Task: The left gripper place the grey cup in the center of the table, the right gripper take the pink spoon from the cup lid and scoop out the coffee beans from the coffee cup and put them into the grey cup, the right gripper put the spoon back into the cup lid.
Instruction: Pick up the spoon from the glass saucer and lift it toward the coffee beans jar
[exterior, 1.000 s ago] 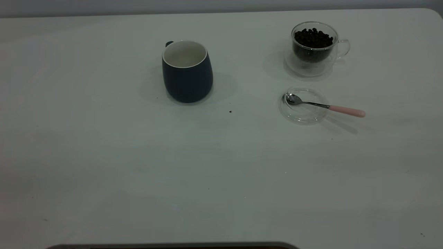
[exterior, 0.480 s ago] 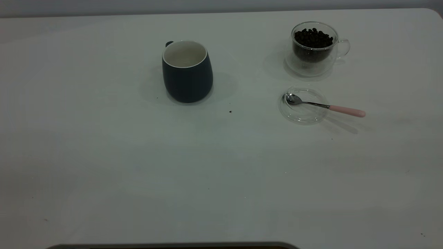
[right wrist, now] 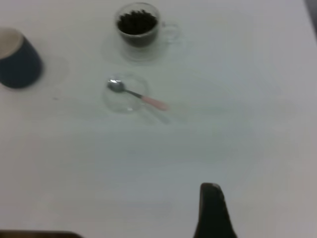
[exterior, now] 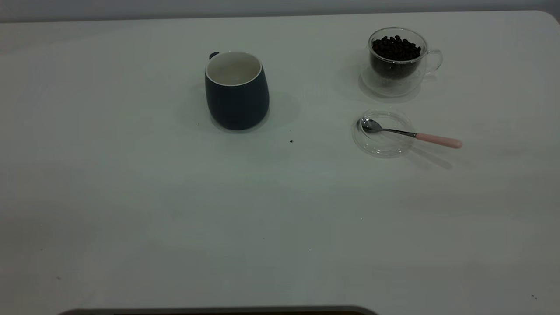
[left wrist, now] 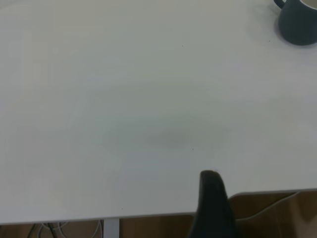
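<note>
1. Nearest us, at the bottom edge of each wrist view, we see one dark finger of the left gripper and one of the right gripper; we cannot tell whether either pincer is spread or pressed together.
2. Right of centre in the exterior view, the pink spoon rests with its bowl in the clear cup lid.
3. Upper centre-left on the white table, the grey cup stands upright.
4. Farthest, upper right, stands the glass coffee cup, full of coffee beans.

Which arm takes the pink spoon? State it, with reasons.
Right. The pink spoon rests in the cup lid on the right arm's side; the left wrist view shows only the grey cup.
</note>
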`<action>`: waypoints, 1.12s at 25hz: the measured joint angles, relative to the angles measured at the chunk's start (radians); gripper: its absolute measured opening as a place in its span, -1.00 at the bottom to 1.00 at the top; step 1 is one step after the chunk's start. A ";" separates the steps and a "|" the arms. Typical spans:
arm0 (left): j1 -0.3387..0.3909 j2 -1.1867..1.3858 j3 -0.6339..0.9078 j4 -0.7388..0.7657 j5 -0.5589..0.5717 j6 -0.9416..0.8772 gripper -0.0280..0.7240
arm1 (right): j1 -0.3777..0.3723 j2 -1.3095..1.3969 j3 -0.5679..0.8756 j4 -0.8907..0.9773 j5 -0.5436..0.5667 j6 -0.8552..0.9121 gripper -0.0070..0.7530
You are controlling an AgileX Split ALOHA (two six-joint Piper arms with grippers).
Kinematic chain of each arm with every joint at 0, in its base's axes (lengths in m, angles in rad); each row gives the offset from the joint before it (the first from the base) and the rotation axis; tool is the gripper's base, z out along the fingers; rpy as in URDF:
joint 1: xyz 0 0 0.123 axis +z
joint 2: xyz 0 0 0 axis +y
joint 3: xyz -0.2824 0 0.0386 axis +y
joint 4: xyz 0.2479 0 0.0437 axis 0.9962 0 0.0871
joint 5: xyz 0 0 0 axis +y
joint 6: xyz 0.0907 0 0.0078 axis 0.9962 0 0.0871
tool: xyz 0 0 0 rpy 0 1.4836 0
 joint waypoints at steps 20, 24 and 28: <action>0.000 0.000 0.000 0.000 0.000 0.000 0.63 | 0.000 1.254 -0.001 0.725 -0.813 -0.660 0.48; 0.000 0.000 0.000 0.000 0.000 0.000 0.63 | -0.004 1.448 -0.039 1.009 -0.818 -0.927 0.48; 0.000 0.000 0.000 0.000 0.000 0.000 0.63 | -0.061 1.624 -0.110 1.252 -0.719 -1.159 0.48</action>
